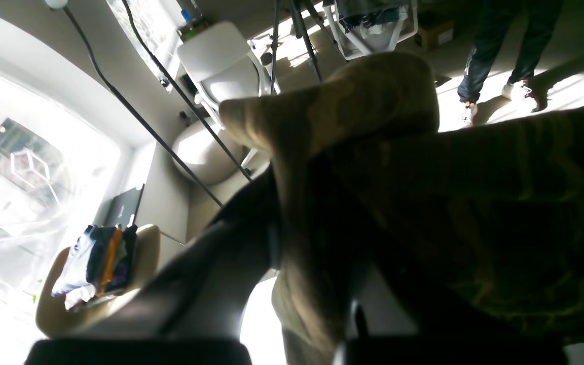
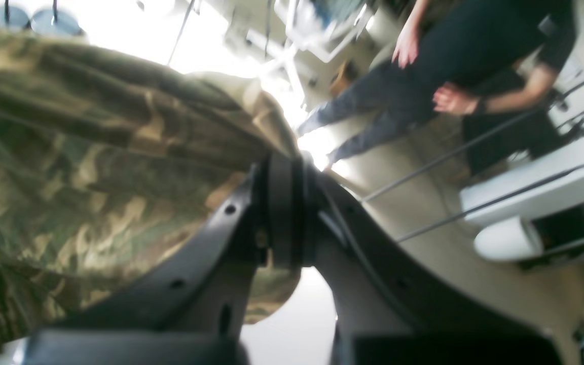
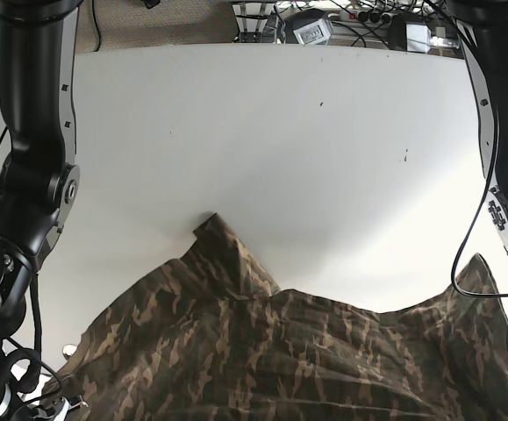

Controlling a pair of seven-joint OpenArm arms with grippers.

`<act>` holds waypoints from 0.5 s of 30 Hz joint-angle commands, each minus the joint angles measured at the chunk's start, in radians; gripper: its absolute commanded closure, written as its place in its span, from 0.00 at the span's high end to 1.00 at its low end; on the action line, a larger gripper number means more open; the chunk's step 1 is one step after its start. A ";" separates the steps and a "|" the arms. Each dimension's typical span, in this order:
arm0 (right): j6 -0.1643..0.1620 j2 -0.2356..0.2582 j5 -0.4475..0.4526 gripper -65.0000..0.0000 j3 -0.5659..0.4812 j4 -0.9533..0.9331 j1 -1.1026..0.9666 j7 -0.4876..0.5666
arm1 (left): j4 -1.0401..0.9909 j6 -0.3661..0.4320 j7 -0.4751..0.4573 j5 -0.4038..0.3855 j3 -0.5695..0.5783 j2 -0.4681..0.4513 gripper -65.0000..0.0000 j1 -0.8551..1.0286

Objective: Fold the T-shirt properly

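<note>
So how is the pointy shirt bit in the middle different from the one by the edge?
The middle peak lies flat on the white table, well inside it; the right peak sits at the picture's right side beside the black arm. The middle peak reaches further up the table. Both belong to the same camouflage T-shirt.

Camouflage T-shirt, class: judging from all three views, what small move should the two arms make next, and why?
Probably carry the camouflage T-shirt forward over the white table. Both the left end effector and right end effector pinch bunched fabric, and the shirt sits crumpled at the near edge.
</note>
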 commanded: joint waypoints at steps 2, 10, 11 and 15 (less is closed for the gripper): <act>0.001 0.021 -0.001 0.03 0.006 0.041 0.031 -0.049 | 0.007 -0.040 -0.020 -0.006 0.037 -0.035 0.00 -0.027; 0.007 0.049 0.000 0.03 0.124 0.282 -0.371 -0.066 | 0.348 -0.040 0.148 -0.007 -0.026 -0.095 0.00 0.319; 0.007 0.049 0.000 0.03 0.155 0.323 -0.464 -0.066 | 0.440 -0.040 0.180 -0.007 -0.081 -0.094 0.00 0.436; 0.007 0.032 0.077 0.03 0.276 0.388 -0.708 -0.066 | 0.691 -0.040 0.234 -0.009 -0.129 -0.066 0.00 0.733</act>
